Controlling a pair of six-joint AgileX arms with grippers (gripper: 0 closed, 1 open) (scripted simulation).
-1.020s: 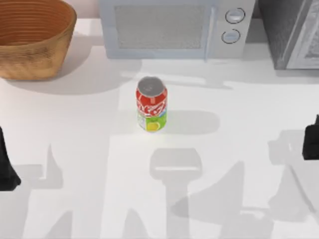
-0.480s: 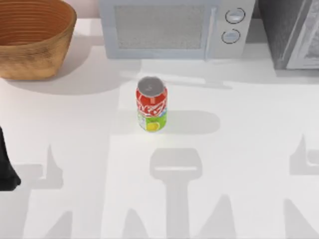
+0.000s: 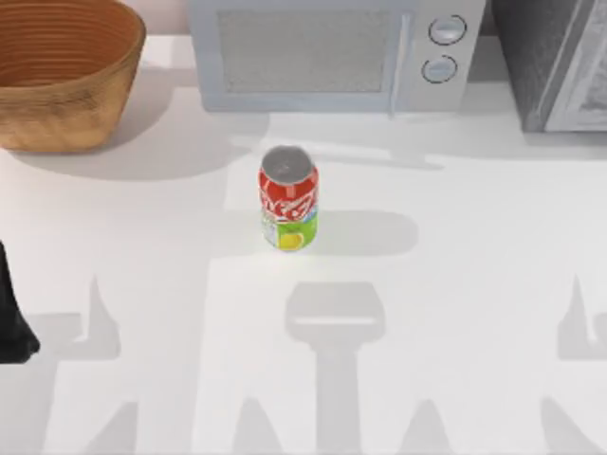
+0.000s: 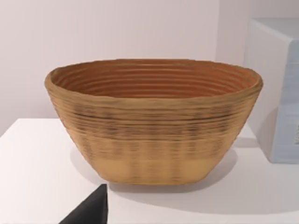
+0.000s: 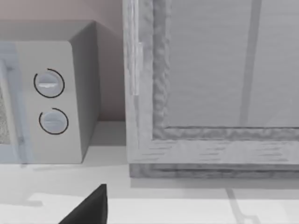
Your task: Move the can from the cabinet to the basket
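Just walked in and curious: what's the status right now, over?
Left arm parked at the table's left edge. Can upright mid-table, untouched, not in the basket. Nothing between can and basket; microwave and cabinet at back.

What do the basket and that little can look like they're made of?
The basket looks woven, perhaps wicker or rattan: tan, matte, with ribbed coils inside and out. The can looks like thin metal: a dull silver top above a glossy red and lime-green printed label.
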